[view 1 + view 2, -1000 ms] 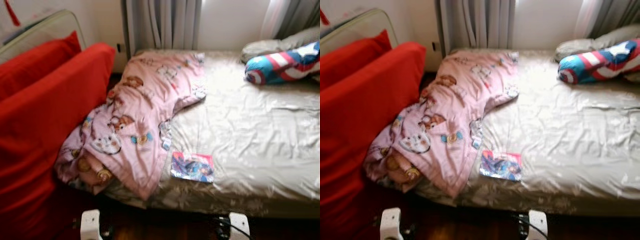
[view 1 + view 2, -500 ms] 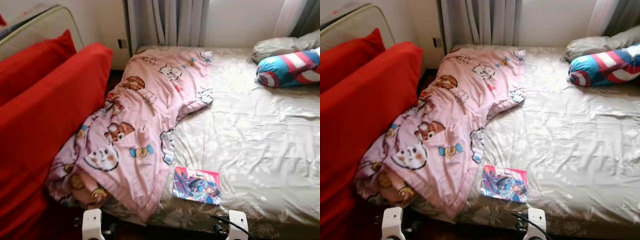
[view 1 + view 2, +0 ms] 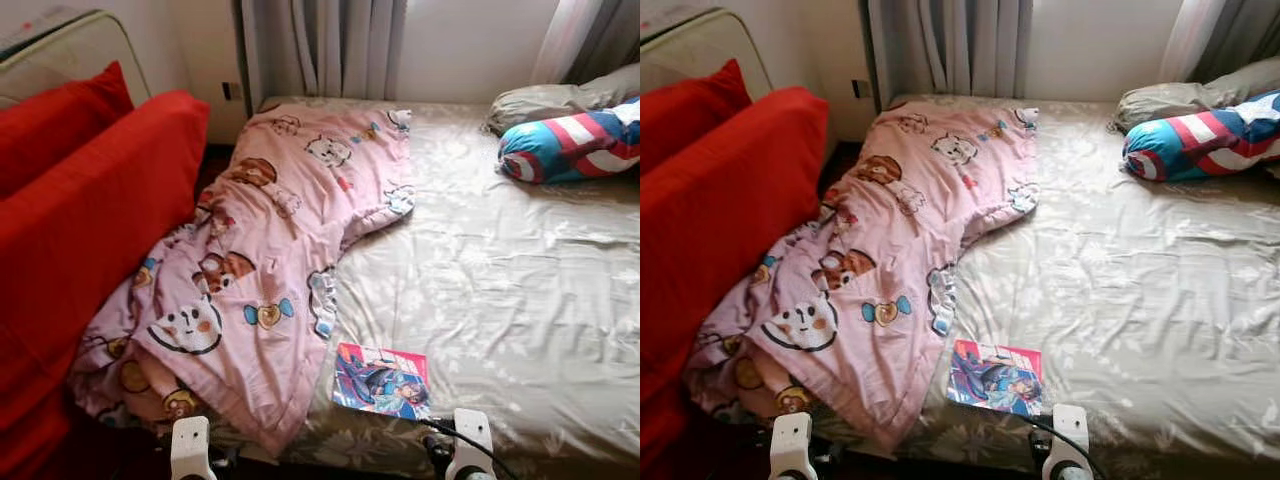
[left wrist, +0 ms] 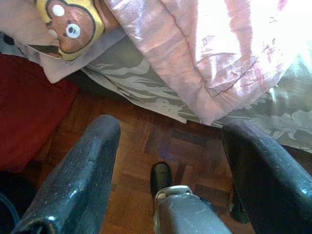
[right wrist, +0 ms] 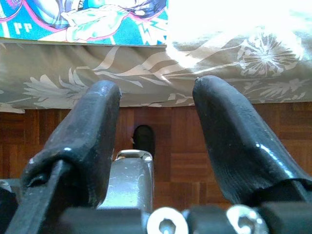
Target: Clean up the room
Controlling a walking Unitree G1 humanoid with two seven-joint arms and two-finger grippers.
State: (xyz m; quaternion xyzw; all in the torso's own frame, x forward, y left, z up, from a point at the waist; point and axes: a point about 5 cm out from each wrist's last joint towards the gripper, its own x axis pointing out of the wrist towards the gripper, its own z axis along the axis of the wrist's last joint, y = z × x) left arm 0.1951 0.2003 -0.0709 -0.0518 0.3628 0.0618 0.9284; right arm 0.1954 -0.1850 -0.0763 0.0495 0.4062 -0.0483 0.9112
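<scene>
A crumpled pink cartoon-print blanket [image 3: 270,260] lies across the left half of the bed [image 3: 520,290] and spills over its front left corner. A colourful comic magazine [image 3: 382,380] lies flat near the bed's front edge, just right of the blanket. My left gripper [image 4: 170,131] is open, high over the wooden floor [image 4: 146,146], with the blanket's hanging edge [image 4: 204,44] beyond its fingers. My right gripper [image 5: 156,90] is open too, facing the bed's side, and the magazine [image 5: 83,19] sits just above that edge.
A red sofa [image 3: 90,220] with red cushions stands close against the bed's left side. A red, white and blue shield-print pillow [image 3: 570,145] and a grey pillow [image 3: 545,98] lie at the far right. Grey curtains [image 3: 320,50] hang behind the bed.
The whole view has shifted as I came closer to the bed, so its front edge and the magazine now sit lower in the picture. Nothing on the bed has moved.
</scene>
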